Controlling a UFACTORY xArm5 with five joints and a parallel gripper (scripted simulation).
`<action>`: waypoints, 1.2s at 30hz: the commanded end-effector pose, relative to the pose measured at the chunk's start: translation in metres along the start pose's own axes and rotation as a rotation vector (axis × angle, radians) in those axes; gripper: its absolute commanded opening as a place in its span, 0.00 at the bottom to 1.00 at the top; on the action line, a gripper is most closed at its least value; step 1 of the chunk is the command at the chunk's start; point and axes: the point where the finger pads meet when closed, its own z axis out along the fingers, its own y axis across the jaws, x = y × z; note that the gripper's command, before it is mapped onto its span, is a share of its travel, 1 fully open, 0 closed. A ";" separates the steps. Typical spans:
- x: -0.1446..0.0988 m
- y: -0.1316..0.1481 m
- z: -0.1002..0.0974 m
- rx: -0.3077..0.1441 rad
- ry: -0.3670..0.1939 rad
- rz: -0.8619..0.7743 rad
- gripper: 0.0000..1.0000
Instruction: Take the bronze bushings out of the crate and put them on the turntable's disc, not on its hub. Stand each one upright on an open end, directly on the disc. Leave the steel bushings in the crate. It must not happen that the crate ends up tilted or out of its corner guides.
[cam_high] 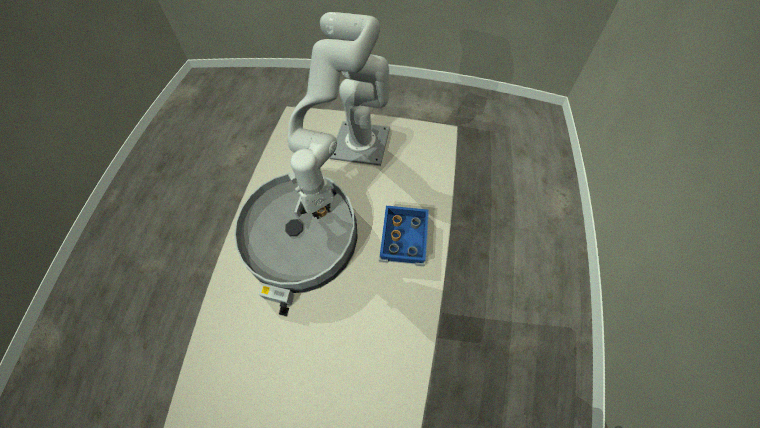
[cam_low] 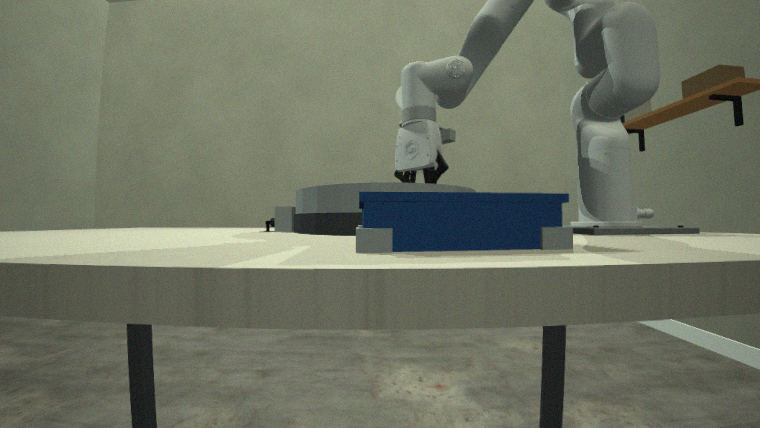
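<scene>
The grey turntable (cam_high: 295, 233) has a raised rim and a dark hub (cam_high: 294, 227) at its centre. My gripper (cam_high: 319, 211) is low over the disc, just right of the hub and behind it. Its fingers stand slightly apart around a bronze bushing (cam_high: 321, 214) that rests on the disc. The side view shows the fingertips (cam_low: 421, 176) down at the rim's height; the bushing is hidden there. The blue crate (cam_high: 404, 233) holds two bronze bushings (cam_high: 396, 219) (cam_high: 395, 234) and three steel ones (cam_high: 415, 221) (cam_high: 393, 247) (cam_high: 412, 250), all upright.
A small grey control box (cam_high: 274, 293) sits against the turntable's front edge. The arm's base plate (cam_high: 361, 144) is behind the turntable. A wooden wall shelf (cam_low: 691, 101) hangs at the right in the side view. The crate (cam_low: 460, 220) stands between grey corner guides.
</scene>
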 end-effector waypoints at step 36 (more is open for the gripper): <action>-0.001 0.000 -0.059 0.003 -0.002 0.000 0.42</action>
